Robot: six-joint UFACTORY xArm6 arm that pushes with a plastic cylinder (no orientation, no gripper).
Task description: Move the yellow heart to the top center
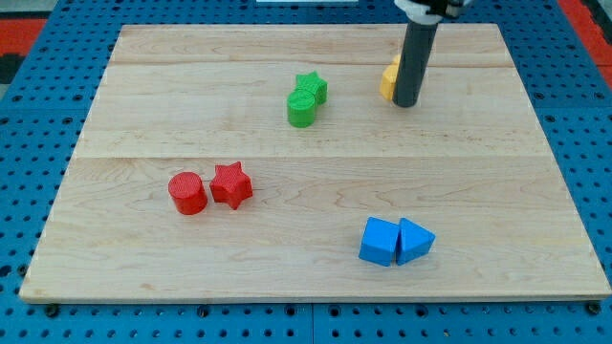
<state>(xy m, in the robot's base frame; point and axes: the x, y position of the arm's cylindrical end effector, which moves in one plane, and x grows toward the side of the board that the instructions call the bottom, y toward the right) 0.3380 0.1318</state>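
Note:
A yellow block (389,78), mostly hidden behind the rod, lies at the view's upper right of the wooden board (143,115); its shape cannot be made out. My tip (405,102) rests on the board right against the yellow block's right side, touching or nearly so. The dark rod rises from there to the view's top edge.
A green star (311,86) and a green cylinder (301,108) sit together near the top centre. A red cylinder (187,193) and a red star (231,184) lie at the left. A blue cube (380,241) and a blue triangle (414,240) lie at the lower right.

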